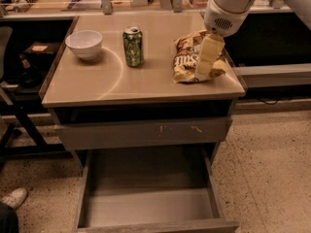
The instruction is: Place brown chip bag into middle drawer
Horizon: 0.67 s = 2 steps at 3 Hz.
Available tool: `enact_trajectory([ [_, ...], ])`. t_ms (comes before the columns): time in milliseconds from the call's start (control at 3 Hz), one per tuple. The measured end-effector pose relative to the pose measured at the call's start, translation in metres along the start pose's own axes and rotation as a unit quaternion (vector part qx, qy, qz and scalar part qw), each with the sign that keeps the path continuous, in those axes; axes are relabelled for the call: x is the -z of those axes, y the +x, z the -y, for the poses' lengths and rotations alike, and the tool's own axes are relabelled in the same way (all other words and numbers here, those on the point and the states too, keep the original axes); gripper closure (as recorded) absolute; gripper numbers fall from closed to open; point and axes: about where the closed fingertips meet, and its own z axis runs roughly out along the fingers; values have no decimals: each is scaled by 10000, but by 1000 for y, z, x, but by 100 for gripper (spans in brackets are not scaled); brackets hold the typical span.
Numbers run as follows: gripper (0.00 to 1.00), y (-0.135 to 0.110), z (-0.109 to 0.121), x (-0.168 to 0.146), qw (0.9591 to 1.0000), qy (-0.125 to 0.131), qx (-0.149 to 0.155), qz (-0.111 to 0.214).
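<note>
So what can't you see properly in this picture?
Camera view:
- Chip bag: its right side is hidden behind the gripper, which hangs over it by the table's right edge.
- Open drawer: its front is cut off by the picture's bottom edge.
- Can: label too small to read.

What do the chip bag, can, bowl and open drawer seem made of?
The brown chip bag looks like crinkled glossy foil; the green can, shiny-rimmed metal; the bowl, smooth white ceramic or plastic; the middle drawer, probably matt grey sheet metal, thin-walled. The pincer hangs at the bag.
</note>
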Motion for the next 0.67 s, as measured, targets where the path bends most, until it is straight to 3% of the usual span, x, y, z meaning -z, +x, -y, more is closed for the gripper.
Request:
enact_trajectory([
  [667,0,-21,20,-61,9999,-24,70,-136],
])
